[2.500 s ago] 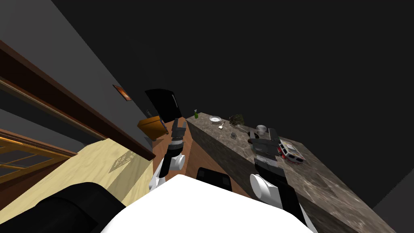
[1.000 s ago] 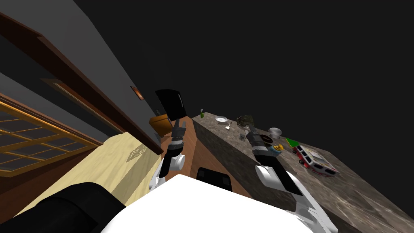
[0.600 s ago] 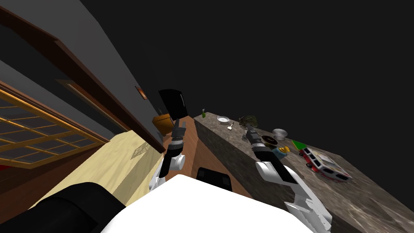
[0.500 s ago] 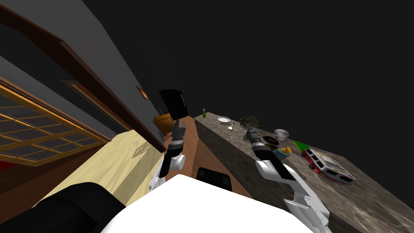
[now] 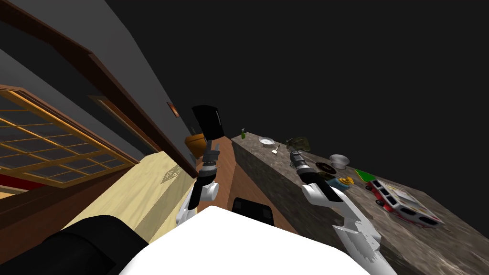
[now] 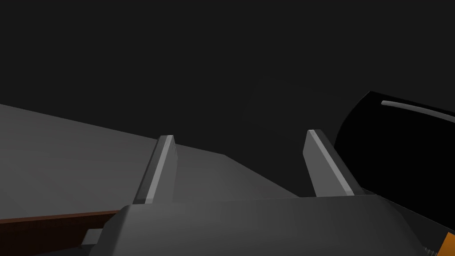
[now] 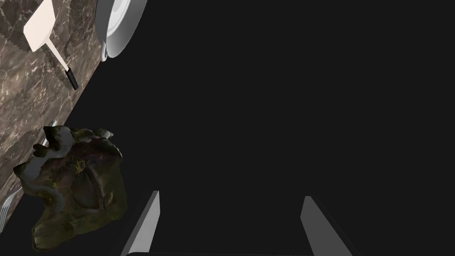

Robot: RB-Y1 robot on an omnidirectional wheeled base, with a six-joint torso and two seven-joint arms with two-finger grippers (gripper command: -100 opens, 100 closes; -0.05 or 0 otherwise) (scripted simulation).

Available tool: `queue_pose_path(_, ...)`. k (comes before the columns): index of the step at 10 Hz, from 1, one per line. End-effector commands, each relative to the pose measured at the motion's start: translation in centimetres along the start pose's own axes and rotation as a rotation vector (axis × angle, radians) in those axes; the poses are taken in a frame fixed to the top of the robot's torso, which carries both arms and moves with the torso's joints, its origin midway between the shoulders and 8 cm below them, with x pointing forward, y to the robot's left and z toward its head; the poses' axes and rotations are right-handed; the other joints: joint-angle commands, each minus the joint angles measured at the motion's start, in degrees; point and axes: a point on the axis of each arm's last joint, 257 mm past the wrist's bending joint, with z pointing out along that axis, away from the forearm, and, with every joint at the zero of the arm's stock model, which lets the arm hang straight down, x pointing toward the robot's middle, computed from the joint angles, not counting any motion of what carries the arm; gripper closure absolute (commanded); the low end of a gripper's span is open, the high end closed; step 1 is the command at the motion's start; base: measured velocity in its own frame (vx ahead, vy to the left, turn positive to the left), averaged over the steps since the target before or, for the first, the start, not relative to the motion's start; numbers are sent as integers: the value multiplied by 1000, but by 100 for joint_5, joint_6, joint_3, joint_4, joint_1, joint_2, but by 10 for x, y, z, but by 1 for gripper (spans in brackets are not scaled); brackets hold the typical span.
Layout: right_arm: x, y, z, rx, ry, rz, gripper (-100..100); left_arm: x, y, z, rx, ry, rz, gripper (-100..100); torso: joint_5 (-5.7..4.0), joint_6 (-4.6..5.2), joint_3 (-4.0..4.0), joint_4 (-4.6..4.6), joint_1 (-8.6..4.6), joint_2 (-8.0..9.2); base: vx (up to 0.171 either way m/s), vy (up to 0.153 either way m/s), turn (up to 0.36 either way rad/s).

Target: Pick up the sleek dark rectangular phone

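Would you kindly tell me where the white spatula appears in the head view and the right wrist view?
Head view: the white spatula lies on the stone counter, beside the white dish, far up the counter.
Right wrist view: the spatula lies beside that dish, beyond the lumpy olive object.
Shared landmark: the dish's rim next to the spatula.

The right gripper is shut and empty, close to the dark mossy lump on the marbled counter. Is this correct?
The right gripper is open, not shut: the right wrist view shows its fingers well apart. It is empty, close to the dark mossy lump on the marbled counter.
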Motion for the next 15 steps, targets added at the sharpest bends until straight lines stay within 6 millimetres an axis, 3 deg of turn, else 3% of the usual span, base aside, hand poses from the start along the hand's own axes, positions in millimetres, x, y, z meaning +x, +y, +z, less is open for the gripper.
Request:
queue_pose_path(1, -3, -8, 5, 39, 7, -22, -100, 0, 0, 0, 0, 0, 0, 0, 0, 0, 0, 0, 0, 0, -6, 29, 49)
queue_pose_path(5, -10, -31, 22, 128, 29, -98, -100, 0, 0, 0, 0, 0, 0, 0, -1, 3, -1, -1, -5, -1, -2, 20, 63)
queue_pose_path(10, -13, -57, 27, 233, 50, -134, -100, 0, 0, 0, 0, 0, 0, 0, -2, 4, -1, 0, -10, -1, -2, 9, 40)
queue_pose_path(15, -28, -93, 44, 382, 94, -234, -100, 0, 0, 0, 0, 0, 0, 0, -3, 5, -1, -1, -13, -1, -4, 2, 88)
